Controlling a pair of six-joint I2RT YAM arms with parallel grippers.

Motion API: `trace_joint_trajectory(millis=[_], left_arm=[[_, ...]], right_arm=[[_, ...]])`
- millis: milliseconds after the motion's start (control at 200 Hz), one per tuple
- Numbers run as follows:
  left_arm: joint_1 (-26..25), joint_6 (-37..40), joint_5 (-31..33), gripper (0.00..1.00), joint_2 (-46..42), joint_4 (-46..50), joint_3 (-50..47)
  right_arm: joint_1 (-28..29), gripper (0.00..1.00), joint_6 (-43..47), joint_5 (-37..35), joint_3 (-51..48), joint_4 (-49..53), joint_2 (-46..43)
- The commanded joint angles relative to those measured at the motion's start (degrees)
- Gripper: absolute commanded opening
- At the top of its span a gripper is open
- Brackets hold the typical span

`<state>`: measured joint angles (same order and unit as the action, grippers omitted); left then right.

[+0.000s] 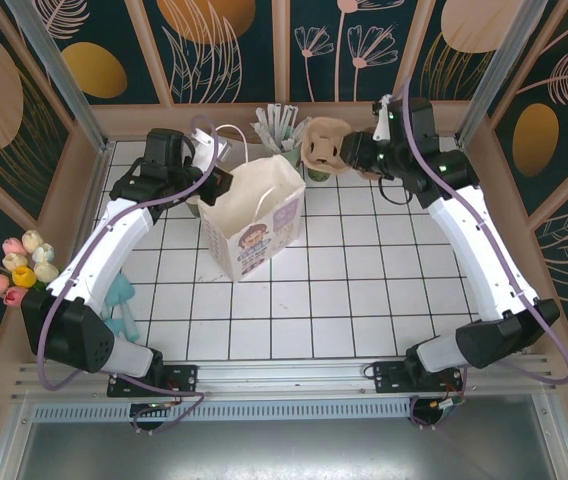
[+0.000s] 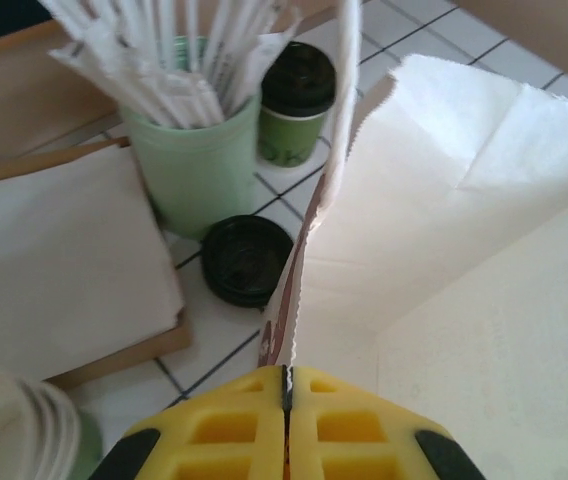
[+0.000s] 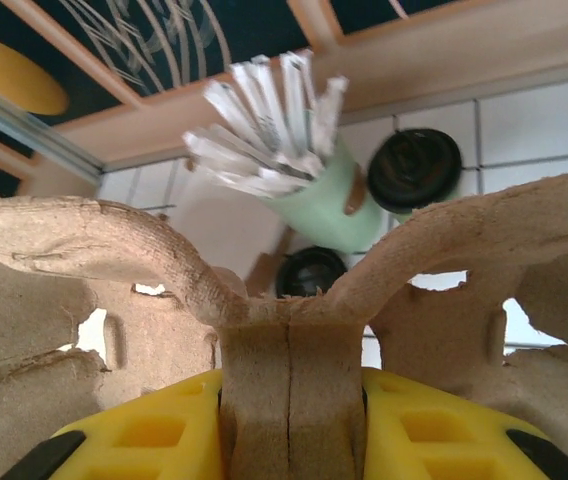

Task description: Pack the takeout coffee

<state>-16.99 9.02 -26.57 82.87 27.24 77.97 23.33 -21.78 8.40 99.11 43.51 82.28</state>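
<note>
- The small green-sided paper cup (image 2: 294, 125) with its round black plastic lid on sits on the table at the back. It's just to the right of the mint green holder (image 2: 199, 165) of white sticks, and it isn't in the bag yet.
- There's also a loose black lid (image 2: 247, 260) lying flat in front of that holder.
- The left gripper (image 2: 286, 385) has its yellow jaws pinched fully together on the top edge of the white paper bag (image 1: 254, 215), which stands upright with its mouth open.
- The right gripper (image 3: 289, 420) is clamped on the centre ridge of a brown moulded-pulp cup carrier (image 1: 322, 143), held up off the table near the holder.
- My read is that this is the setup stage: bag steadied, carrier in hand, coffee not loaded.
- The next move probably means getting the carrier into the open bag. The carrier looks flimsy, so it'll want a level hold, and the bag mouth has to be kept wide.
- The surface is a white tiled table (image 1: 364, 290) with dark grout and a wooden rim.
- The walls (image 1: 364, 55) are dark teal with gold ovals and leaf drawings, and there are tulips (image 1: 19, 265) at the left edge.
</note>
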Motion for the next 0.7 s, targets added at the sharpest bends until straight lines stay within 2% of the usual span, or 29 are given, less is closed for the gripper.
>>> trace_joint_trajectory(millis=[0, 230, 420, 696], left_arm=[[-0.31, 1.08, -9.02, 0.00, -1.51, 0.44, 0.43], [-1.74, 0.98, -14.00, 0.00, -0.97, 2.03, 2.40], [-3.89, 1.21, -12.11, 0.00, 1.64, 1.86, 2.53], [-4.58, 0.90, -9.57, 0.00, 2.59, 1.35, 3.35]], right_arm=[[-0.12, 0.33, -0.93, 8.01, 4.96, -1.77, 1.12], [0.53, 0.32, -3.68, 22.44, 7.56, -2.94, 4.10], [1.99, 0.32, -8.05, 34.56, 6.73, -7.02, 5.29], [5.28, 0.32, -12.85, 40.31, 2.29, -9.01, 5.63]])
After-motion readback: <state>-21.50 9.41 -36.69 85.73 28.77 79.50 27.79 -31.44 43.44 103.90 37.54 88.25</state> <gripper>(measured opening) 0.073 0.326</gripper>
